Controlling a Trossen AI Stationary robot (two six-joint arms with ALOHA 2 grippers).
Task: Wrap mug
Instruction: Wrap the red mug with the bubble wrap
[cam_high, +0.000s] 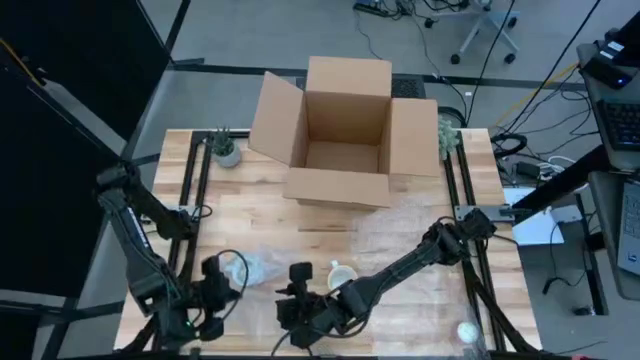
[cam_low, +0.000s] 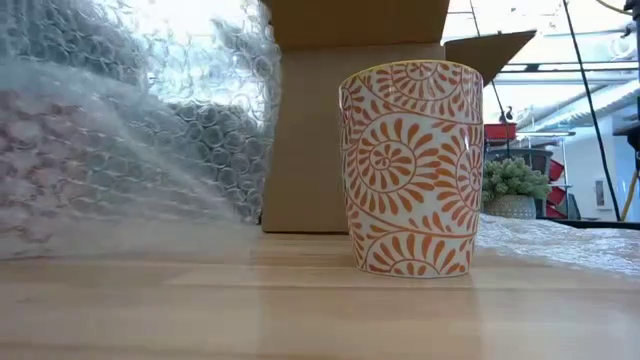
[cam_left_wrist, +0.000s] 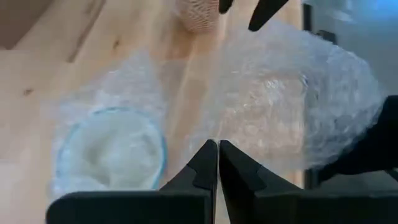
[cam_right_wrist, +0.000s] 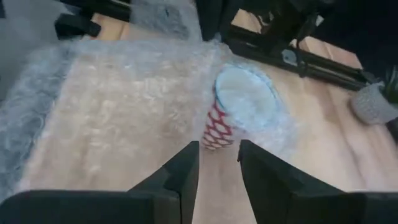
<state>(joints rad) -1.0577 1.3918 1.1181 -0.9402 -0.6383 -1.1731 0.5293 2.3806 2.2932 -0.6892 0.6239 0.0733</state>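
Two mugs (cam_high: 342, 275) (cam_right_wrist: 219, 127), one bubble-wrapped; left end effector (cam_left_wrist: 217, 152) pinched together, right end effector (cam_right_wrist: 217, 155) slightly apart

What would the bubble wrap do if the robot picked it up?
The bubble wrap would probably flop and sag, since it already lies crumpled in soft folds. It looks thin and see-through, so likely very light. Being clear plastic, it might slide out of a pincer.
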